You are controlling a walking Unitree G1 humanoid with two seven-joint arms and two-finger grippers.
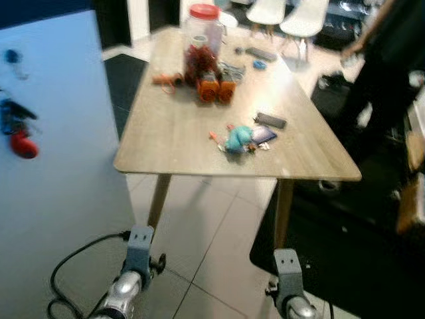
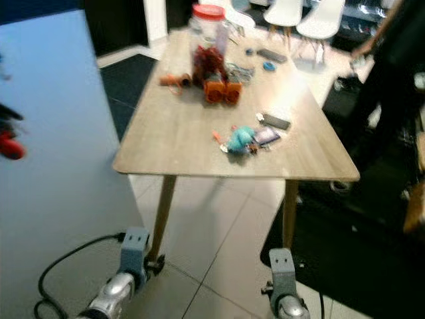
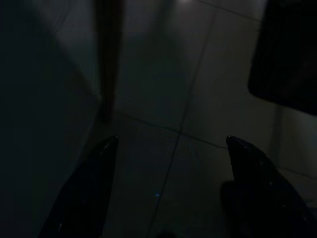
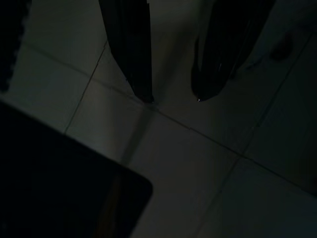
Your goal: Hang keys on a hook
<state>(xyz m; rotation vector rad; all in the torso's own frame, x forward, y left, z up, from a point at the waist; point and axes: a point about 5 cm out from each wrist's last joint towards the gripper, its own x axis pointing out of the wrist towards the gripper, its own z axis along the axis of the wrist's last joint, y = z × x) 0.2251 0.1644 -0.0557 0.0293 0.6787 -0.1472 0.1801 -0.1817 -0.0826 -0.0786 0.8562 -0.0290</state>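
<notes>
A bunch of keys with a teal fob (image 1: 239, 138) lies on the wooden table (image 1: 172, 143), near its front right part. To my left stands a pale blue panel (image 1: 60, 173) with a small blue hook (image 1: 12, 56) near its top, and a red and blue item (image 1: 18, 131) hanging lower down. Both silver arms hang low over the tiled floor, the left arm (image 1: 129, 279) by the panel and the right arm (image 1: 289, 286) by the table leg. The left gripper (image 3: 171, 141) is open and empty. The right gripper (image 4: 173, 98) has its fingers apart with nothing between them.
A clear jar with a red lid (image 1: 202, 40), two orange objects (image 1: 216, 90) and a dark remote (image 1: 270, 120) share the table. A person in dark clothes (image 1: 385, 60) stands at the right. A black mat (image 1: 345, 252) lies under the table's right side, and a black cable (image 1: 73, 266) is by the panel.
</notes>
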